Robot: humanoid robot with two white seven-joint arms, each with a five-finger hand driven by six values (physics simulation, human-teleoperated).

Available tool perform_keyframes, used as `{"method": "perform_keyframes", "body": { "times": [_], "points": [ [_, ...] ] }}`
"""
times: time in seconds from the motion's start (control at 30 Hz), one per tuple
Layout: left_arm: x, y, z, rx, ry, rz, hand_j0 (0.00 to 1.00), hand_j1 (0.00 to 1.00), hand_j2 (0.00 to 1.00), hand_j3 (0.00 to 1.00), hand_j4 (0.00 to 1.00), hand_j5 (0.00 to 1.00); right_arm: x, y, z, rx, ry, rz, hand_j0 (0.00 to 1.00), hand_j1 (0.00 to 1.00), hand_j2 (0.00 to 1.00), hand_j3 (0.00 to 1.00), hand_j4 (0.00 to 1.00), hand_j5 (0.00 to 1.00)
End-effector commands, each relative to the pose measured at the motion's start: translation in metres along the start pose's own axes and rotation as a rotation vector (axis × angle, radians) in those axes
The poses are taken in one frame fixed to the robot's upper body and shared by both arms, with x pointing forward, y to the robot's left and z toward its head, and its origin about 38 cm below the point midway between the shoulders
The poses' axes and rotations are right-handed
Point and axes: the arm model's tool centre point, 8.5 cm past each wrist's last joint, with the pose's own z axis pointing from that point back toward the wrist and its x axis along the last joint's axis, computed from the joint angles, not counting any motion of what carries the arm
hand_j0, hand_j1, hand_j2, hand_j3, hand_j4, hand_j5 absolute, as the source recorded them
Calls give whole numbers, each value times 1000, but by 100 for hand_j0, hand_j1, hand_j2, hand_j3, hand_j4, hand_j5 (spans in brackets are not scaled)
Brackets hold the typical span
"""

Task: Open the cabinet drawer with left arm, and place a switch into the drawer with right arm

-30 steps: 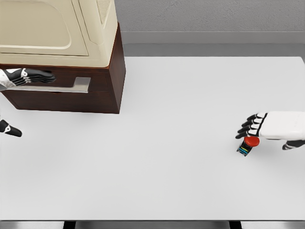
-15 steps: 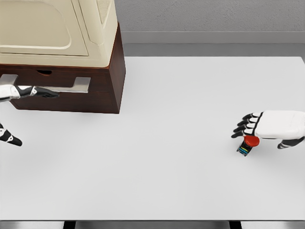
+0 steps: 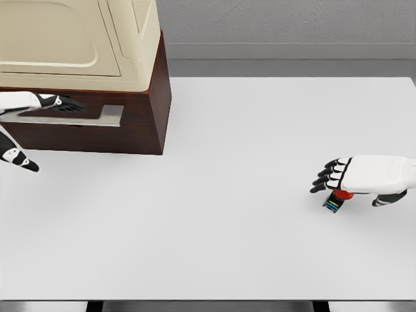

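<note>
The switch (image 3: 337,200) sits on the white counter (image 3: 247,195), far over on the right side. It is a small thing with a red button on top and a dark base with little colored stripes. It is well apart from the cabinet.

The right hand (image 3: 364,177) hangs right over the switch and covers part of the red button. Its fingers (image 3: 325,177) are spread out flat and point to the left. They do not wrap around the switch, so I think the switch is not picked up yet.

The brown cabinet (image 3: 146,110) stands at the back left corner of the counter, with a big cream box on top. The drawer (image 3: 130,120) looks closed; its front is flat with the cabinet. A long silver handle (image 3: 104,117) runs across it.

The left hand (image 3: 49,103) is at the handle, near its left end. Its fingers lie straight along the bar. I cannot tell if they hook it.

So both jobs look just begun. The drawer must be pulled open, and the switch must be grabbed, carried over and put inside.
</note>
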Motion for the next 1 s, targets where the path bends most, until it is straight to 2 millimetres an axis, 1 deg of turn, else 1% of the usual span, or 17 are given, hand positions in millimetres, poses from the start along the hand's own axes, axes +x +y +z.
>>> {"method": "perform_keyframes", "body": {
  "times": [0.0, 0.2, 0.3, 0.43, 0.53, 0.57, 0.63, 0.7, 0.97],
  "points": [
    [-2, 3, 2, 13, 19, 15, 100, 100, 100, 100, 100, 100, 0, 1, 0, 3, 3, 0, 100, 100, 100, 100, 100, 100],
    [-7, 6, 2, 54, 60, 41, 100, 100, 100, 100, 100, 100, 1, 3, -2, 10, -4, -3, 100, 100, 100, 100, 100, 100],
    [-12, 11, 1, 105, 76, 52, 100, 100, 100, 100, 100, 100, 1, 3, -2, 11, -3, -3, 100, 100, 100, 100, 100, 100],
    [-15, 8, -1, 98, 78, 64, 100, 100, 100, 100, 100, 100, 1, 3, -2, 12, -2, -2, 100, 100, 100, 100, 100, 100],
    [-18, 1, -4, 94, 51, 142, 100, 100, 100, 100, 100, 100, 0, 4, -2, 17, 4, 7, 100, 100, 100, 100, 100, 100],
    [-18, 1, -3, 98, 49, 150, 100, 100, 100, 100, 100, 100, 0, 3, -2, 16, 4, 8, 100, 100, 100, 100, 100, 100],
    [-26, 7, 1, 158, 57, 192, 100, 100, 100, 100, 100, 100, 0, 3, -2, 16, 4, 8, 100, 100, 100, 100, 100, 100],
    [-29, 7, 1, 181, 65, 198, 100, 100, 100, 100, 100, 100, 0, 3, -2, 16, 4, 8, 100, 100, 100, 100, 100, 100],
    [-38, -4, -1, 157, 89, 196, 100, 100, 100, 100, 100, 100, -1, 4, -2, 25, 12, 16, 100, 100, 100, 100, 100, 100]
  ]
}}
